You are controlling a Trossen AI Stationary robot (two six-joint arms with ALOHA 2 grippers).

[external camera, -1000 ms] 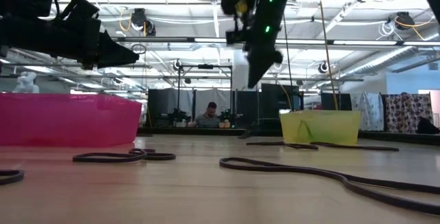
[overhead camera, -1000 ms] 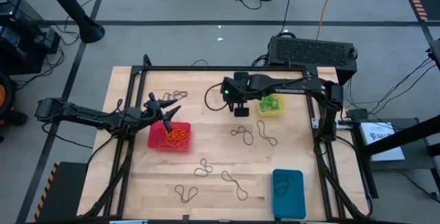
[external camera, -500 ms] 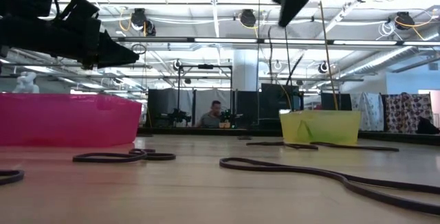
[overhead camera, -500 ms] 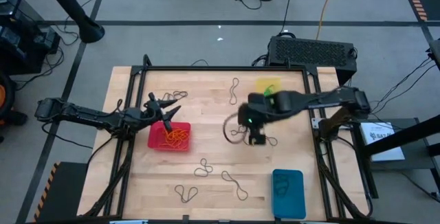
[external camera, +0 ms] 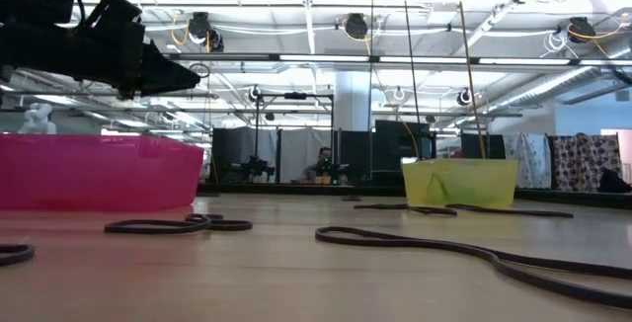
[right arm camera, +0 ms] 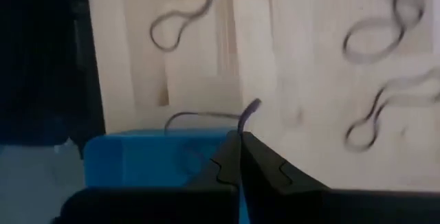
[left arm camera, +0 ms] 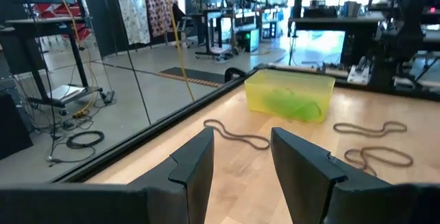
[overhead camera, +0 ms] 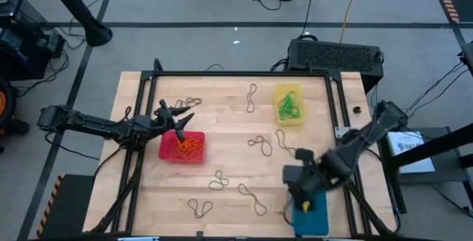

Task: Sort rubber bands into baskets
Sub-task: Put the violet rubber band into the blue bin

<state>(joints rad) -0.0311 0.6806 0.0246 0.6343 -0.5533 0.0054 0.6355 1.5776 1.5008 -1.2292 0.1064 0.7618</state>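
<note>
Three baskets stand on the wooden table: red (overhead camera: 182,146) with orange-red rubber bands, yellow (overhead camera: 289,105) with green ones, and blue (overhead camera: 310,211) at the near right. Several dark rubber bands (overhead camera: 260,143) lie loose on the table. My right gripper (overhead camera: 300,199) hangs over the blue basket's (right arm camera: 151,159) far edge, pointing down, shut on a dark rubber band (right arm camera: 206,116). My left gripper (overhead camera: 185,115) waits open and level just past the red basket's far edge; its fingers (left arm camera: 240,162) hold nothing. My right gripper pinches the dark rubber band at one spot on its loop (right arm camera: 243,122), between the very ends of its two fingers, coming from above and pointing steeply down. The band is lifted clear of the table, and its loop (overhead camera: 287,210) trails out sideways over the blue basket's edge.
Loose dark bands lie at the far left (overhead camera: 189,103), the far middle (overhead camera: 252,97), the middle (overhead camera: 287,143) and the near middle (overhead camera: 251,197), (overhead camera: 199,208). A black frame rail (overhead camera: 244,73) borders the table. In the low view, dark bands (external camera: 178,225) lie between the red (external camera: 99,169) and yellow (external camera: 459,182) baskets.
My right gripper has swung from beside the yellow basket at the far side toward the table's near right, over the blue basket. It has tipped further downward and rolled on the way. The dark band has travelled with it, clear of the table.
</note>
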